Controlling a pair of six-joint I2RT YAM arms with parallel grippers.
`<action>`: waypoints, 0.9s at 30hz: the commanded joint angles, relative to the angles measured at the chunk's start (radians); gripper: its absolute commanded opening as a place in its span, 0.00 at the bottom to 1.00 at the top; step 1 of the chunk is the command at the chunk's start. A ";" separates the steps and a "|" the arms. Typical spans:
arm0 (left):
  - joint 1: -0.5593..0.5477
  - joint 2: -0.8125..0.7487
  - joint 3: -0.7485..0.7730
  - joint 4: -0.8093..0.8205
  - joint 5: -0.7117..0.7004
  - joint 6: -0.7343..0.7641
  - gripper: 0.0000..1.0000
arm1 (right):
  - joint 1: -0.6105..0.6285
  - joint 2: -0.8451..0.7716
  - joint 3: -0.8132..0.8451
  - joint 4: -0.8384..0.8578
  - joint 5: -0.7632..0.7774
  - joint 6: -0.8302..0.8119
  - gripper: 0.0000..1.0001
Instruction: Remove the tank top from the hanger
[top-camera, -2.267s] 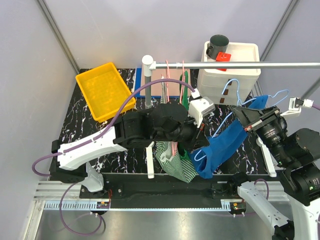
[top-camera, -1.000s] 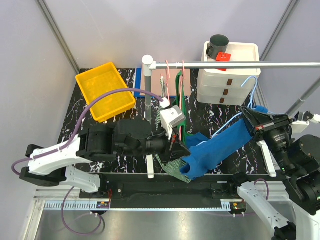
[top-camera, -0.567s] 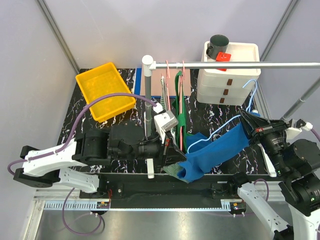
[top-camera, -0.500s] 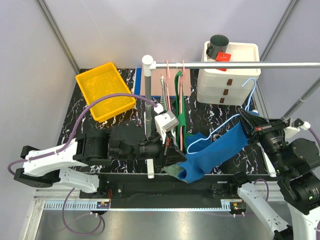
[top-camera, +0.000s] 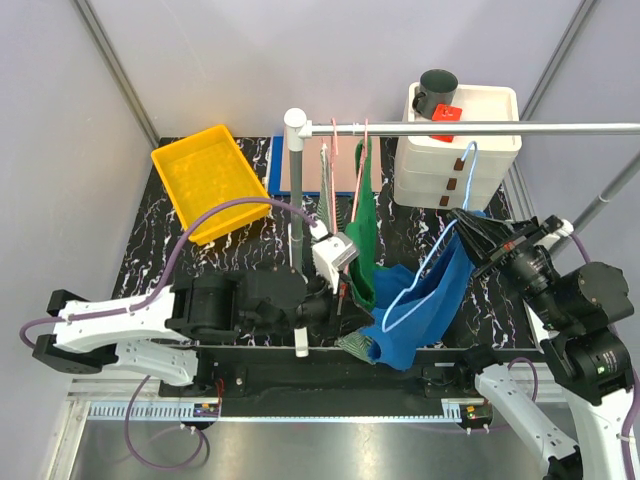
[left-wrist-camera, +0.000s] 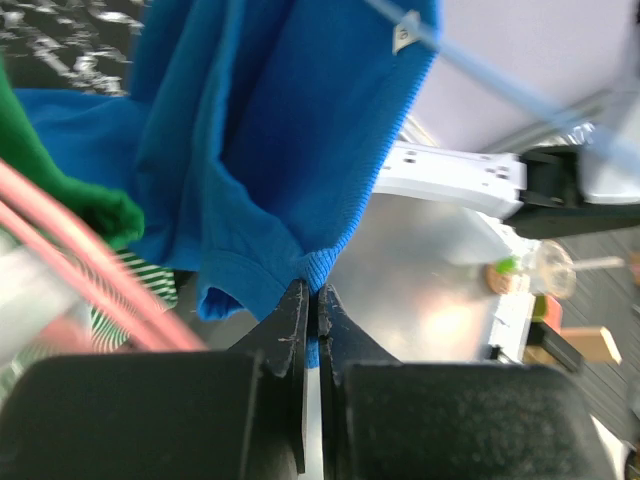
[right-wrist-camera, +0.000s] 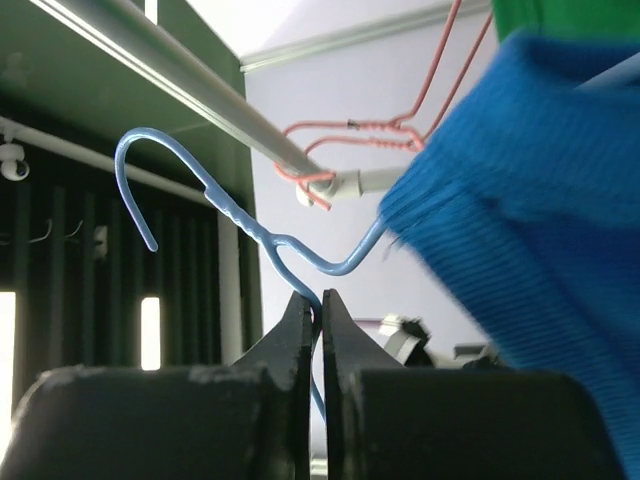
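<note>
Pale lavender walls (top-camera: 60, 150) around a black marbled table (top-camera: 145, 252), white drawer unit (top-camera: 490, 110) behind

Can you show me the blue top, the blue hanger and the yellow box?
blue tank top (top-camera: 430, 310), top view, middle of the cloth.
blue hanger (right-wrist-camera: 232, 212), right wrist view, twisted neck below the hook.
yellow bin (top-camera: 205, 180), top view, its bare floor.

The rail (top-camera: 560, 128) above, green garment (top-camera: 366, 220) beside — hanger (right-wrist-camera: 232, 212) boxed.
</note>
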 joint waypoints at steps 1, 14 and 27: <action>-0.038 -0.077 -0.073 0.072 -0.189 -0.038 0.00 | 0.003 -0.027 -0.007 0.129 -0.127 0.177 0.00; -0.047 0.058 -0.037 0.164 -0.197 0.051 0.00 | 0.004 0.031 0.045 0.196 -0.216 0.286 0.00; -0.036 -0.224 -0.412 0.151 -0.093 -0.056 0.00 | 0.004 0.169 0.153 0.399 -0.310 0.091 0.00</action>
